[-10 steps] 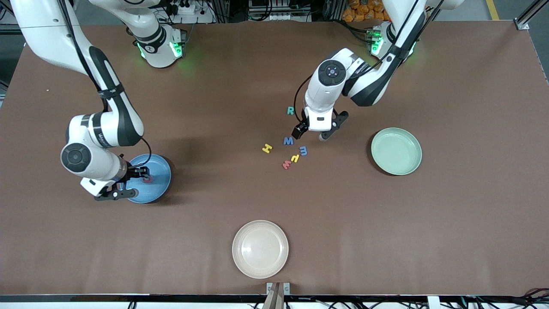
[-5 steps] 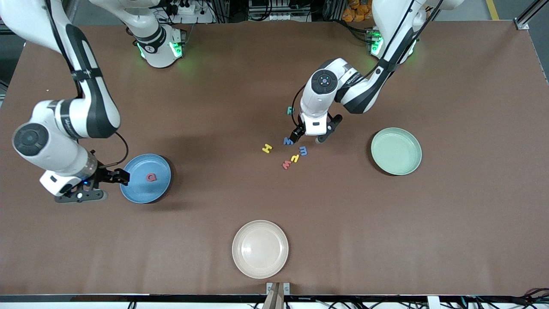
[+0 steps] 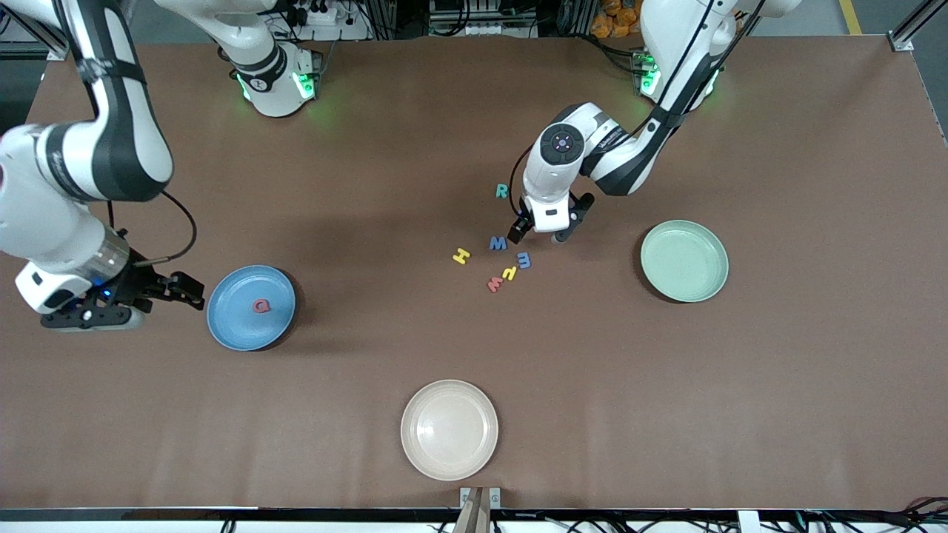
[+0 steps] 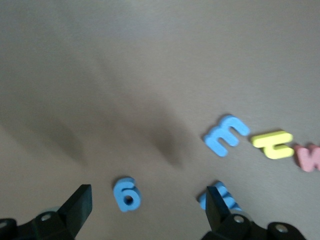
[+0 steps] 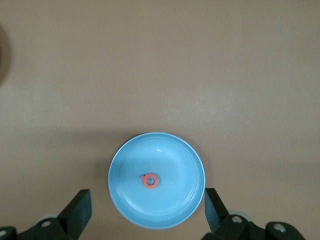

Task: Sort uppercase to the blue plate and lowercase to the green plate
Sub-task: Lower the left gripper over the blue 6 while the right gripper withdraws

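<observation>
The blue plate holds the red Q; both show in the right wrist view, the plate and the Q. My right gripper is open and empty, up over the table beside the blue plate, toward the right arm's end. My left gripper is open, low over the blue g, which lies between its fingers, untouched. Beside it lie the blue M, yellow H, teal R, blue m, a yellow lowercase letter and a red one. The green plate is empty.
A cream plate stands near the table's front edge, nearer the front camera than the letters. The letters lie in a tight cluster between the blue and green plates.
My right gripper has drawn away from over the blue plate toward the right arm's end, leaving the red Q on it. My left gripper has shifted slightly over the letters.
</observation>
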Available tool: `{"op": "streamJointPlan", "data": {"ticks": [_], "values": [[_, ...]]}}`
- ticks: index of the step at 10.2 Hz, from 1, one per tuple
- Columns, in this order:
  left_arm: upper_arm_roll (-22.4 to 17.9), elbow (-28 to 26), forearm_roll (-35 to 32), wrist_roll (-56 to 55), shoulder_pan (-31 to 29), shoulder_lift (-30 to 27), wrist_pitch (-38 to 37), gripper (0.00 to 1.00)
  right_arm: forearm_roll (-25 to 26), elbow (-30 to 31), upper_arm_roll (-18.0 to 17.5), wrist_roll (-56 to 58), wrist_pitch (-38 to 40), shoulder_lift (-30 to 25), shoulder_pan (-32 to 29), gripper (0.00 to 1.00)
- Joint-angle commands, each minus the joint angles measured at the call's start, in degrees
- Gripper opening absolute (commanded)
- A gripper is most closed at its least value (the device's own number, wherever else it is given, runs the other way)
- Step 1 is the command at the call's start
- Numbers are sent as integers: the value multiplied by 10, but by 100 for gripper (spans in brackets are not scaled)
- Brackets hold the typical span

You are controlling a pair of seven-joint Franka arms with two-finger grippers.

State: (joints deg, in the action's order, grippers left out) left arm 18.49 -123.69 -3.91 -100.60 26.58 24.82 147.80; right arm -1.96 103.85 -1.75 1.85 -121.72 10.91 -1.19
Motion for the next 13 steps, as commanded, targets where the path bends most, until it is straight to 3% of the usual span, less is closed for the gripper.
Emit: {"op": "streamJointPlan", "data": {"ticks": [1, 3, 5, 13], "values": [[0, -21, -22, -46, 7, -14, 14, 100, -37, 9, -23, 11, 41, -31, -9, 100], [0, -21, -22, -65, 19, -14, 14, 100, -40, 0, -36, 9, 82, -51, -8, 100], [-1, -21, -22, -74, 27, -9, 22, 100, -38, -46, -35, 11, 162, -51, -7, 100], [-6, -31, -27, -162, 29, 15, 64, 95, -45, -130, -40, 9, 249, -64, 2, 100]]}}
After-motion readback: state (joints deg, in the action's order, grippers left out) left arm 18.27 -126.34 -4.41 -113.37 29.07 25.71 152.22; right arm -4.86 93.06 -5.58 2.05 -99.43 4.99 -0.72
